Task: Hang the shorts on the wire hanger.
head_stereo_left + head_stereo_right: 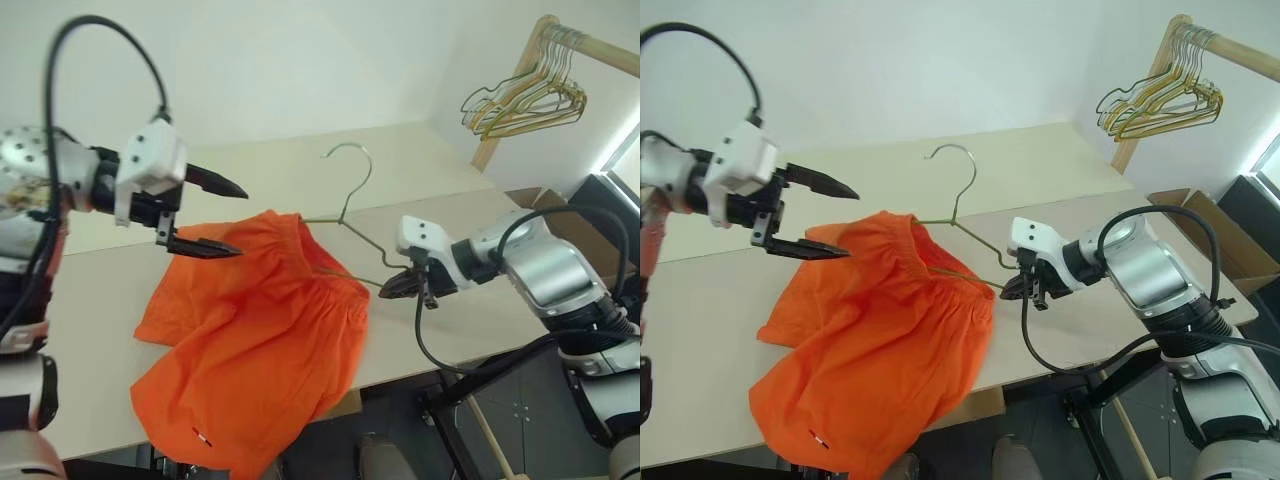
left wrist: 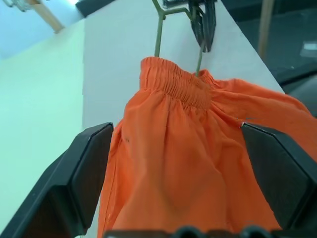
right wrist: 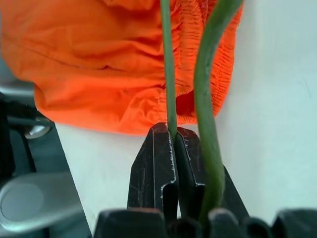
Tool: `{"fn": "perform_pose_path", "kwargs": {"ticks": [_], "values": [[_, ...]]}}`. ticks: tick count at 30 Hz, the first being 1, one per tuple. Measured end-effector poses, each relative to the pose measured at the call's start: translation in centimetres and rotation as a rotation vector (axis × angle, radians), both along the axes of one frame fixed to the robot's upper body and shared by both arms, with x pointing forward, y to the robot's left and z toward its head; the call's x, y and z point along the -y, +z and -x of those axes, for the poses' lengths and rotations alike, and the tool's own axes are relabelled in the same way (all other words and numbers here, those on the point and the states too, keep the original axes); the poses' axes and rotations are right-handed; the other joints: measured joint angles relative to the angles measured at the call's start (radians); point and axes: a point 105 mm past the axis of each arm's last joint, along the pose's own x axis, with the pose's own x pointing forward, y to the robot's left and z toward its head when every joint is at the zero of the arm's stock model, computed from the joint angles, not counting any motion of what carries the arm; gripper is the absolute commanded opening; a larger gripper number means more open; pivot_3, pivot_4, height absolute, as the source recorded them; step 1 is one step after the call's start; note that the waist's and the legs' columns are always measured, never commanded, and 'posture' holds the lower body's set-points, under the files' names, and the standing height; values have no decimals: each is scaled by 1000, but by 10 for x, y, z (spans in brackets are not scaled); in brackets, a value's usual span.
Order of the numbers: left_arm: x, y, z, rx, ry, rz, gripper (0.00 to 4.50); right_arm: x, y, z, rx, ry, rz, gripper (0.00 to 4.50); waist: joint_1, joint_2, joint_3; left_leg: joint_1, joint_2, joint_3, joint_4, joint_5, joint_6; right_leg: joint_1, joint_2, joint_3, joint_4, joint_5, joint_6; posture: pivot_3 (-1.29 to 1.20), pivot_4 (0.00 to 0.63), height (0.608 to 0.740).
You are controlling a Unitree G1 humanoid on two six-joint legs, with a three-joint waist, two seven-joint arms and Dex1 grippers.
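shorts [image 1: 255, 340] drape off wire hanger [image 1: 345, 215] pinched by right gripper [image 1: 400, 287]; left gripper [image 1: 215, 217] gapes.

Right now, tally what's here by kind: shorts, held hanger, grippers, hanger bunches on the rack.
Shorts: 1
Hanger, held: 1
Grippers: 2, left gripper and right gripper
Hanger bunch on the rack: 1
Total: 5

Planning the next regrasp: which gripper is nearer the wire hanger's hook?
Right. The right gripper is shut on the wire hanger at its shoulder corner below the hook; the left gripper hangs open beyond the shorts.
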Motion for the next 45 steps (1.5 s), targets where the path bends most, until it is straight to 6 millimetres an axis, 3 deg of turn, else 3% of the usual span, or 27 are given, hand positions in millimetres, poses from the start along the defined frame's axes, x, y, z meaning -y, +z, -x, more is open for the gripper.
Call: {"fn": "perform_pose_path", "kwargs": {"ticks": [6, 11, 15, 25, 26, 29, 37, 42, 43, 45], "values": [[10, -25, -13, -40, -43, -171, 4464, -2, 2, -4, 36, -3, 35, 0, -32, 0, 0, -1, 0, -1, 0, 0, 0, -1, 0, 1, 6, 0, 0, -139, 0, 740], [12, -53, -34, -4, 20, -311, 4464, -3, 2, -4, 41, 1, 43, 0, -48, 0, 0, -1, 0, -1, 1, 0, 0, -1, 0, 1, 7, 0, 0, -149, 0, 740], [9, -61, -42, 28, 61, -377, 3601, -3, 2, -4, 33, -7, 44, 0, -58, 0, 0, -1, 0, -1, 1, 0, 1, -2, 0, 1, 8, 0, 1, -155, 0, 740], [13, -68, -41, 28, 51, -386, 287, -4, 7, -4, 32, -20, 45, 0, -65, 0, 0, -1, 0, -2, 2, 0, 1, -2, -2, 1, 9, -1, 1, -150, 0, 740], [13, -68, -41, 26, 53, -385, 42, -4, 8, -5, 35, -22, 45, 0, -65, 0, 0, -1, 0, -2, 2, 0, 1, -2, -2, 1, 9, -1, 1, -150, 1, 740], [12, -69, -40, 16, 60, -377, 12, -5, 9, -5, 49, -17, 47, 0, -67, 0, 0, -1, 0, -2, 2, 0, 1, -2, -2, 1, 9, -1, 1, -150, 7, 740], [6, -75, -36, -54, 125, -326, 0, 4, 14, -18, 195, -56, 79, 2521, -72, 0, 0, -1, 0, -2, 2, 0, 1, -2, -2, 1, 11, -1, 2, -164, 29, 740], [1, -78, -34, -121, 200, -264, 0, 55, 39, -32, 283, -273, 62, 4240, -70, 0, 0, -2, 0, -3, 2, -1, 2, -2, -3, 1, 11, -1, 2, -148, 20, 740], [1, -78, -34, -128, 206, -259, 0, 66, 42, -32, 287, -312, 59, 4477, -68, 0, 0, -2, 0, -3, 2, -1, 2, -2, -3, 1, 11, -1, 2, -152, 31, 740], [1, -79, -34, -139, 222, -251, 0, 87, 49, -30, 286, -399, 30, 4477, -64, 0, 0, -1, 0, -2, 2, -1, 2, -1, -3, 1, 11, -1, 2, -158, 34, 740]]}}
